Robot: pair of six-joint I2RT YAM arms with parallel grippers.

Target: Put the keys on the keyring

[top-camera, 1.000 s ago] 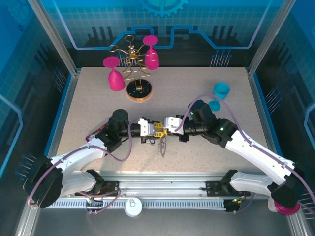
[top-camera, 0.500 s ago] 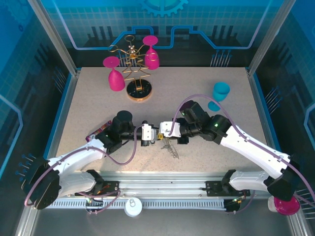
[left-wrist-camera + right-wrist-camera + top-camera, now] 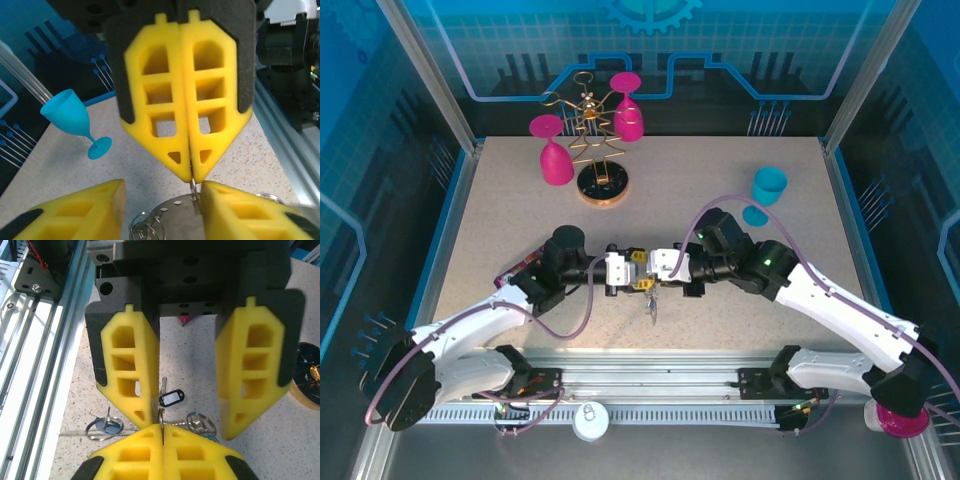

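yellow-padded right pincer is squeezing tight on the thin metal keyring [image 3: 161, 416] over the counter's [image 3: 500, 220] front middle. left pincer is opening around it, the dark-rimmed key [image 3: 171, 398] showing between its fingers.

Speckled beige table [image 3: 500, 220], upper half. Gold wire glass rack [image 3: 590, 115] on a dark round gold-rimmed base [image 3: 602, 186], upper centre-left; base edge also at right margin of right wrist view [image 3: 307, 375]. Two magenta wine glasses at the rack, feet uppermost: one left [image 3: 554, 158], one right [image 3: 628, 118]. Teal goblet [image 3: 768, 186] at right, well apart; upright in left wrist view [image 3: 70, 117]. White round cap [image 3: 590, 421] on bottom rail.
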